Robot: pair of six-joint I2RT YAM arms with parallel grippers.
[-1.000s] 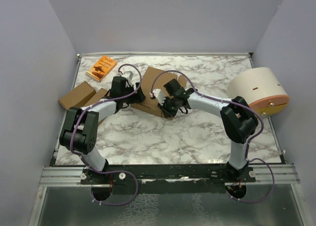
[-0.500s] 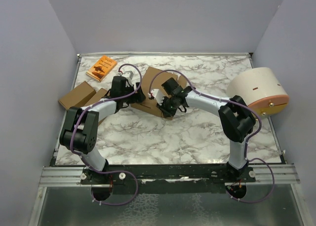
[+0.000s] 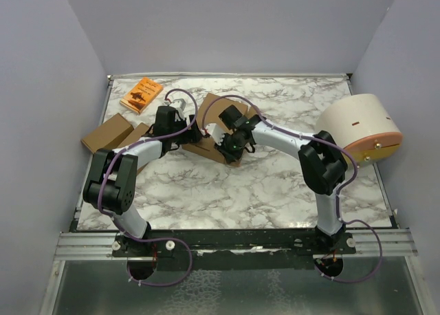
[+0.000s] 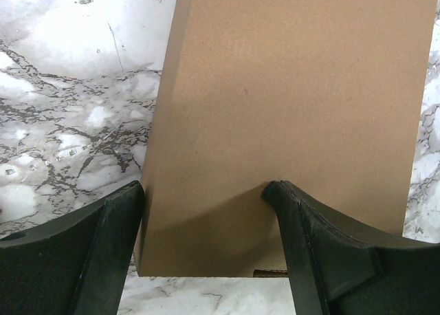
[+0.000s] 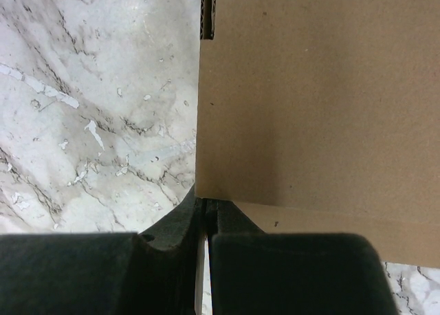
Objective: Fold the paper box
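On the near side of the paper box (image 4: pixel 289 88), the marbled table (image 3: pixel 275 184) lay bare back to the two arm bases. The box sat a little left of the table's middle, mostly hidden from above by both wrists, its long axis seeming to run from near to far with a slight slant.

At the box's near edge, the right gripper (image 5: pixel 206 215) had its fingers pressed together, tips against the corner where an upper panel ended and a lower layer showed beneath. Whether a thin edge of card was caught between them could not be told.

At the box's left side, the left gripper (image 4: pixel 203 191) stood with fingers well apart, one finger beside the panel's left edge and the other over the flat face, holding the box.

Both arms were at the box, so neither had to reach. The next fold probably hinged on that near corner, the box lying ahead of both hands.

Left of the box lay smaller cardboard pieces (image 3: pixel 108 132). Beyond them, far left of the box, lay an orange book (image 3: pixel 141 95). Well right of the box stood a cream drum (image 3: pixel 357 126).
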